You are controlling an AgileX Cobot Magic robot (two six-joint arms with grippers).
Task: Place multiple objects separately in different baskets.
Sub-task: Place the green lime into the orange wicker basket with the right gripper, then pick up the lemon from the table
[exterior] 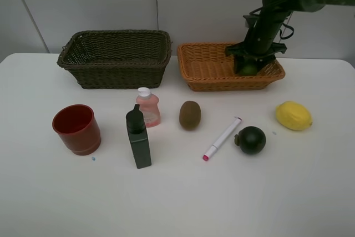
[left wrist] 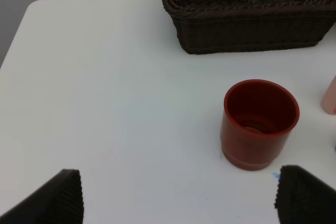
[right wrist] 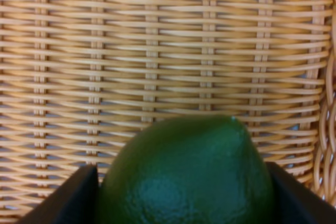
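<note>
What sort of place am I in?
Probably a lab test bench: a white table, a plain panelled wall, and props like a lemon and cup laid out before a dark basket and a tan basket.

Robot-manipulation laboratory bench. A white table [exterior: 177, 209] stands against plain pale wall panels [exterior: 83, 4] that meet at vertical seams, and a black jointed robot arm [exterior: 272, 15] with exposed cabling reaches over it. Unrelated household items, a red cup [exterior: 77, 129], dark green bottle [exterior: 138, 140], pink bottle [exterior: 148, 109], kiwi [exterior: 189, 115], marker [exterior: 222, 138] and lemon [exterior: 293, 115], lie spaced apart in a row before a dark olive-brown wicker basket [exterior: 115, 62] and an orange-tan wicker basket [exterior: 208, 67], as a laid-out test set.
</note>
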